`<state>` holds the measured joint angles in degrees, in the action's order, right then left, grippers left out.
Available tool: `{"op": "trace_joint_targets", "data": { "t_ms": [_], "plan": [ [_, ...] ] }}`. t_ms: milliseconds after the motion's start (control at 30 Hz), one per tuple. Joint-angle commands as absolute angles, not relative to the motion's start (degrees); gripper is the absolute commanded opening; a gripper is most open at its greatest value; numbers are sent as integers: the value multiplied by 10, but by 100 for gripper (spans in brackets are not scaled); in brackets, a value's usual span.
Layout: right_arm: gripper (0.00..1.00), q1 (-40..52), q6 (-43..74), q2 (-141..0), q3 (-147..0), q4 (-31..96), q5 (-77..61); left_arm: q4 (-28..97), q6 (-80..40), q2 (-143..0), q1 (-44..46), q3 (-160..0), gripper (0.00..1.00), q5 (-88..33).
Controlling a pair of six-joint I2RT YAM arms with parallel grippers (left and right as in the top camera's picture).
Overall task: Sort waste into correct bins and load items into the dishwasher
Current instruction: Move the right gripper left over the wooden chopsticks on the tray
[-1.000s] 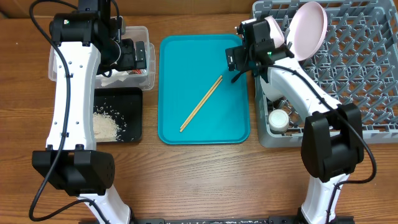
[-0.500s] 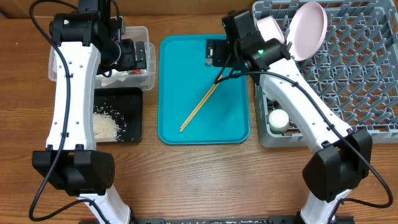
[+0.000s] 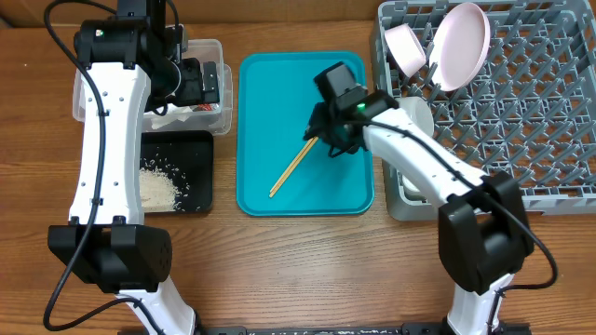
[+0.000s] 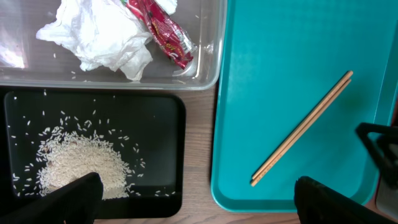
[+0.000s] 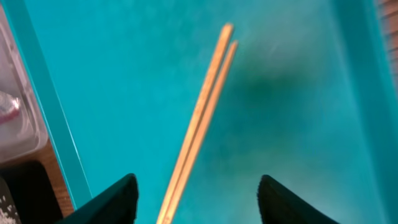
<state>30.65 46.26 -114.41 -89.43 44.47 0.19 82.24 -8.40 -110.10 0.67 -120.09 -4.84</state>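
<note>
The wooden chopsticks [image 3: 293,167] lie side by side on the teal tray [image 3: 270,84]; they also show in the left wrist view [image 4: 303,127] and the right wrist view [image 5: 198,121]. My right gripper [image 3: 324,138] [image 5: 198,199] is open just above their upper end. My left gripper [image 3: 191,82] [image 4: 198,202] is open and empty over the clear tub [image 3: 216,51], which holds the white napkin [image 4: 99,34] and red wrapper [image 4: 163,34]. Rice scraps [image 3: 158,186] lie in the black tray [image 3: 196,200]. The pink plate [image 3: 463,42] and a bowl [image 3: 406,45] stand in the grey rack [image 3: 549,112].
The rack fills the right side of the table. My right arm crosses the rack's left compartments and hides what is in them. Bare wood lies along the front edge.
My right gripper has swung from the rack's left edge, left and down over the teal tray, to the chopsticks' upper end. The left arm has not moved.
</note>
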Motion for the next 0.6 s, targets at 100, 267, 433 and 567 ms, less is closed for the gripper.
{"op": "trace_joint_targets", "data": {
  "t_ms": [100, 267, 433, 567],
  "plan": [
    [56, 333, 483, -1198, -892, 443, 5, 821, -73, -1098, 9, -1206, 100, -44],
    [52, 334, 483, -1223, -892, 445, 5, 820, -73, -1098, 9, -1206, 100, -44],
    [50, 334, 483, -1234, -892, 435, 3, 821, -73, -1098, 9, -1206, 100, -44],
    [49, 334, 482, -1242, -892, 425, 3, 821, -73, -1098, 9, -1206, 100, -44]
  ]
}}
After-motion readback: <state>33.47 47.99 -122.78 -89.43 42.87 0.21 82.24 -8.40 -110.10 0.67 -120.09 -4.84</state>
